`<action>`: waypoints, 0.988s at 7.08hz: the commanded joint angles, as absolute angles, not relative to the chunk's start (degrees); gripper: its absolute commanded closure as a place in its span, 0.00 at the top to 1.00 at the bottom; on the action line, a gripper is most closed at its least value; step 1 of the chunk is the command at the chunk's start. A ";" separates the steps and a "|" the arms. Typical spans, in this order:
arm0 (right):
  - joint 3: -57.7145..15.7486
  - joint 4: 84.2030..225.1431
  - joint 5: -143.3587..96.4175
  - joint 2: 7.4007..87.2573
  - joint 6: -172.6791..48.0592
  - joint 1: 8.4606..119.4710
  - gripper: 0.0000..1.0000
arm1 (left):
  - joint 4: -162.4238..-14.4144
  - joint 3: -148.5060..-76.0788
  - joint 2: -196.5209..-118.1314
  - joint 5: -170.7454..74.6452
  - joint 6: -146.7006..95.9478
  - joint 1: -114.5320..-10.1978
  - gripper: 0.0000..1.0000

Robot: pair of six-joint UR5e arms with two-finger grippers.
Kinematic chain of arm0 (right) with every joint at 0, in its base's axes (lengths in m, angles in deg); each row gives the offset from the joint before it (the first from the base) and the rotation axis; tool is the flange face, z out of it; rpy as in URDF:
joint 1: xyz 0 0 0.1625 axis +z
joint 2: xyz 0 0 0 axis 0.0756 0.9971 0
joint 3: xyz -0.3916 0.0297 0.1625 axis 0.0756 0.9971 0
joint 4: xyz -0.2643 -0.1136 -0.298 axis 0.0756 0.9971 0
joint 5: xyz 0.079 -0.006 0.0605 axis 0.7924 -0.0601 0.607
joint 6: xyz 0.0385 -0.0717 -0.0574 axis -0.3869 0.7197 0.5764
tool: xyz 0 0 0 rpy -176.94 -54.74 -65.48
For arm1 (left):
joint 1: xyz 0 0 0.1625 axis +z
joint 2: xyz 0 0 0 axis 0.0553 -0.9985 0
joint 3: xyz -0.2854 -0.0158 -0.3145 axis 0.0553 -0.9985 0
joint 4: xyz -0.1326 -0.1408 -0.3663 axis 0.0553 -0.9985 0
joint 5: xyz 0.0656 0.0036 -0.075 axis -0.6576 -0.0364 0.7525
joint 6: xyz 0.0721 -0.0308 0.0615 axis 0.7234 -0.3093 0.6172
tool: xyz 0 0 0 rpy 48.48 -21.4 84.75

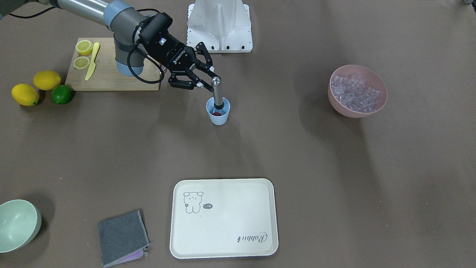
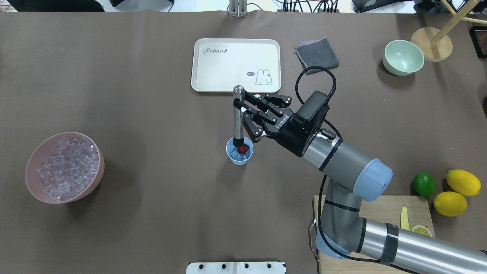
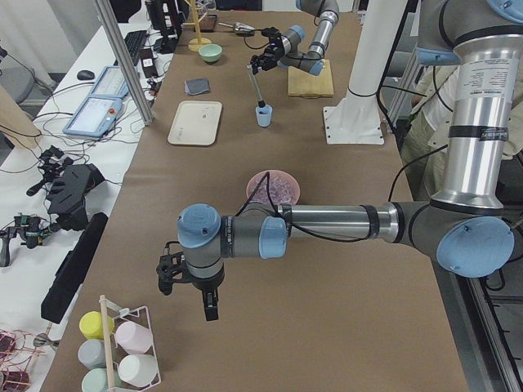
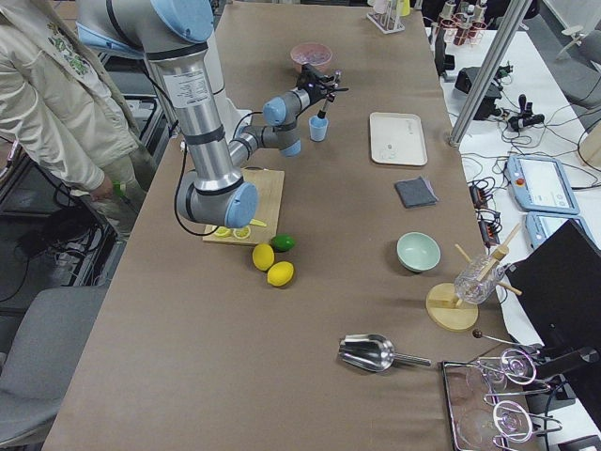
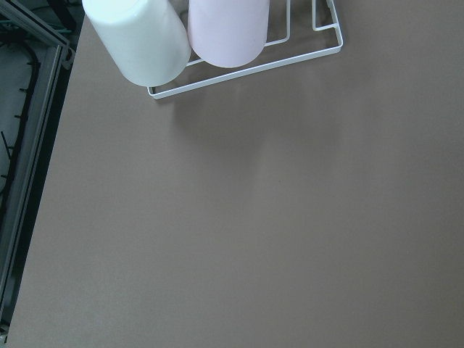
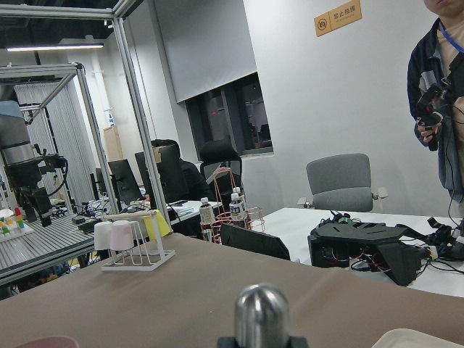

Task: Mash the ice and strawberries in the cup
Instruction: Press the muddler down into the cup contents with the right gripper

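Observation:
The light-blue cup [image 1: 218, 116] stands mid-table, also in the overhead view [image 2: 239, 158]. Inside it lie a red strawberry [image 2: 244, 148] and a few clear ice cubes [image 2: 237, 155]. A metal muddler [image 2: 238, 118] stands upright with its dark tip in the cup. My right gripper [image 2: 242, 105] is shut on the muddler's upper shaft, coming in sideways from the cutting board side. The muddler's rounded top shows in the right wrist view [image 6: 262, 315]. More ice fills a pink bowl [image 1: 357, 111]. My left gripper [image 3: 189, 282] hangs over bare table far from the cup; it is open.
A cream tray [image 1: 223, 223], a grey cloth [image 1: 121, 236] and a pale green bowl [image 1: 16, 223] lie on the operators' side. A wooden cutting board [image 1: 111, 76] with lemon halves and a yellow knife, two lemons and a lime [image 1: 61, 94] sit by the right arm. A cup rack [image 5: 246, 58] is by my left gripper.

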State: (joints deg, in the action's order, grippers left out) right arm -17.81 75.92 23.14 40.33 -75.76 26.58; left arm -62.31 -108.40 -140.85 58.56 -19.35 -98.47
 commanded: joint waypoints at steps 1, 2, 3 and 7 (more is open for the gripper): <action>-15.97 75.91 22.68 39.31 -74.73 26.92 0.00 | -62.32 -108.25 -140.90 58.56 -19.35 -98.44 0.98; -15.97 75.90 22.68 39.31 -74.72 26.84 0.00 | -62.23 -108.16 -140.98 58.56 -19.35 -98.44 0.98; -15.97 75.90 22.68 39.31 -74.72 26.57 0.00 | -62.23 -108.16 -140.98 58.56 -19.35 -98.44 0.98; -14.47 76.17 22.15 39.40 -74.72 25.43 0.00 | -62.32 -107.19 -141.25 58.56 -19.26 -98.35 0.98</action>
State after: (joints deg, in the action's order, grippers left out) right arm -14.95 76.03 22.26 39.37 -74.72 25.85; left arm -62.31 -107.37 -141.21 58.56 -19.26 -98.36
